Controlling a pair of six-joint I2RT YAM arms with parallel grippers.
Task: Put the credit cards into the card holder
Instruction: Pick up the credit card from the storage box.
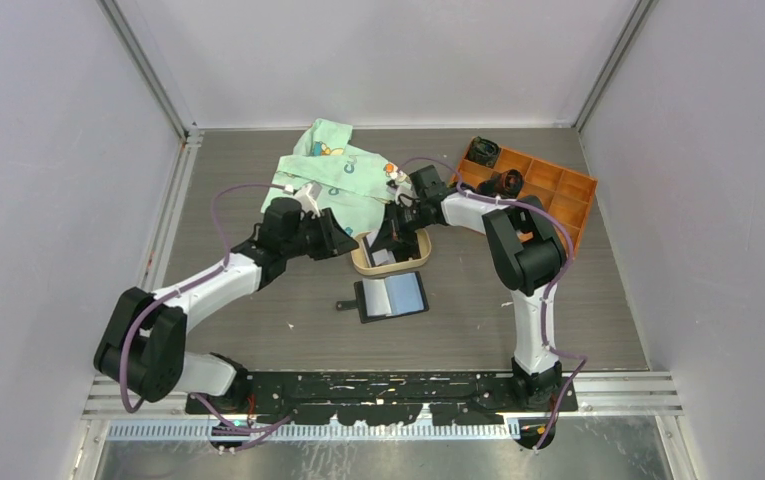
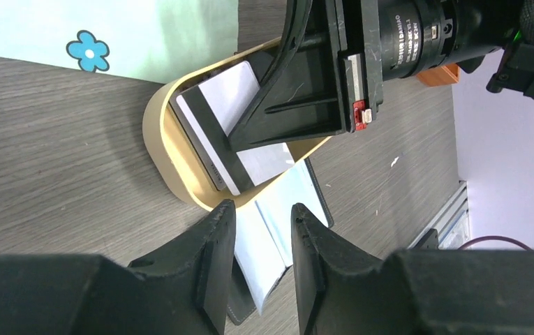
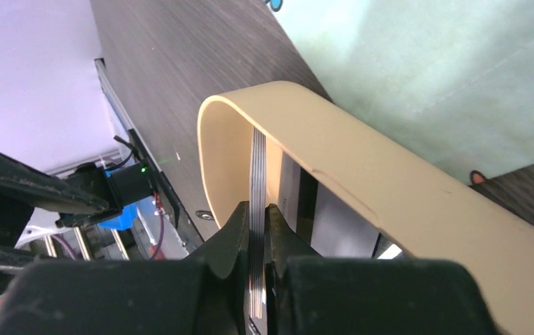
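Right claw (image 3: 257, 209) pinched a thin stack of the credit cards (image 3: 257, 164) across their flat faces, inside the tan tray (image 3: 361, 164). Left claw (image 2: 260, 222) hung spread and empty just beside that tray, above the card holder (image 1: 393, 297), which lay open on the bench (image 1: 258, 320). Those cards looked light, stiff and slick. I judged a firm hold near one edge best, since a pinched stack could fan out or shed a card.

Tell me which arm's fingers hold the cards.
The right arm's fingers: they pinch the cards edge-on inside the tray. The left arm's fingers are open and hold nothing.
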